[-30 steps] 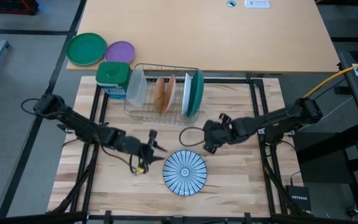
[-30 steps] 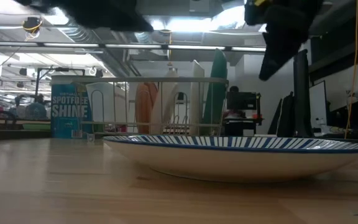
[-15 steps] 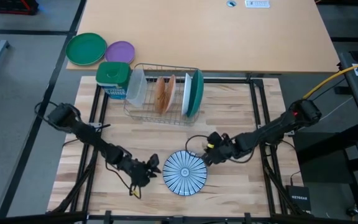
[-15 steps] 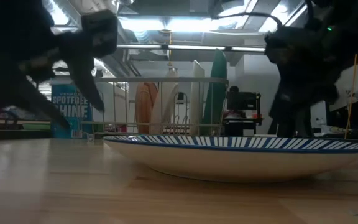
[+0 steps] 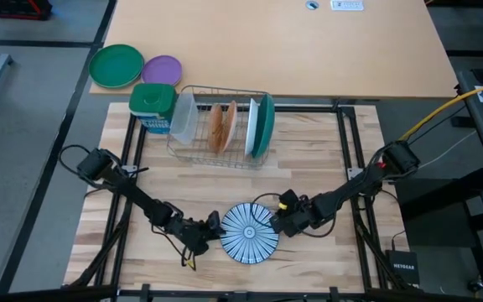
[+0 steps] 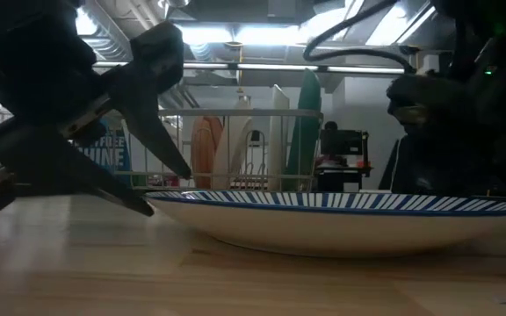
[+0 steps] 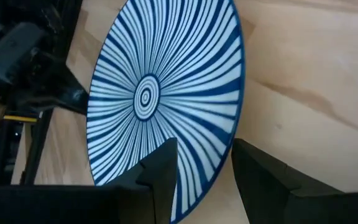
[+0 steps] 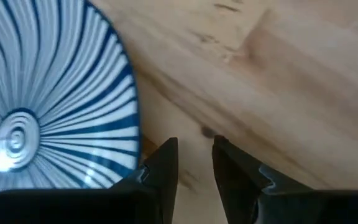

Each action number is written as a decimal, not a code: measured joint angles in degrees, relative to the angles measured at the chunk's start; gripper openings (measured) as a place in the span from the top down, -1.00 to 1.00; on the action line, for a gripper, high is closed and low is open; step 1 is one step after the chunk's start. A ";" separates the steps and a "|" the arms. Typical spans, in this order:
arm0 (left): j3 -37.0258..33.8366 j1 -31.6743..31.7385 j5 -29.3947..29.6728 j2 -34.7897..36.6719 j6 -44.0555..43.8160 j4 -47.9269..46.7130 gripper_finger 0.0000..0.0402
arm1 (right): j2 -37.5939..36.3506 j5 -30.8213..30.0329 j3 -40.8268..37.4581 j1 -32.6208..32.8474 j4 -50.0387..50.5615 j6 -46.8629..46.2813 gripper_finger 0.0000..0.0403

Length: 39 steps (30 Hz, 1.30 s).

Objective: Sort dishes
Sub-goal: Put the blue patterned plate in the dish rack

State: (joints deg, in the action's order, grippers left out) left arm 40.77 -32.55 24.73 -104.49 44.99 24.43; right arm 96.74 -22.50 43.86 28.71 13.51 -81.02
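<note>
A white plate with blue rays lies flat on the wooden table near its front edge. My left gripper is open at the plate's left rim, one finger above the rim and one below it; I see no touch. My right gripper is open just off the plate's right rim, with only bare table between its fingers. A wire dish rack holds a teal plate, a white plate and two brown-orange plates, all standing on edge.
A teal detergent tub and a clear container stand at the rack's left end. A green plate and a purple plate lie beyond the table's far left corner. Bare wood lies between the rack and the striped plate.
Both grippers have sunk and come toward the table's near edge, each rolling about its wrist. The left one has reached the striped plate's left rim, the right one its right rim. The plate has stayed where it was.
</note>
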 joint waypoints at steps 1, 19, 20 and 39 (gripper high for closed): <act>-0.04 0.26 0.02 -0.01 -0.13 0.07 0.29 | 0.60 0.06 0.02 0.00 -1.30 -0.08 0.49; -0.28 5.07 -9.57 -0.26 -0.20 1.00 0.29 | 2.85 -0.92 -0.11 -0.24 -10.17 -0.19 0.49; -0.28 5.23 -9.60 -0.26 -0.18 1.05 0.29 | 2.85 -0.87 -0.11 -0.24 -10.28 -0.19 0.49; -0.28 1.40 -8.39 -0.11 -5.21 6.73 0.91 | 2.87 -0.78 -0.04 -0.22 -11.05 3.45 0.48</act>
State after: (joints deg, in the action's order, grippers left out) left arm 40.49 -31.16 16.34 -104.60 39.79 31.16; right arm 99.61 -23.28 43.81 28.49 2.46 -77.57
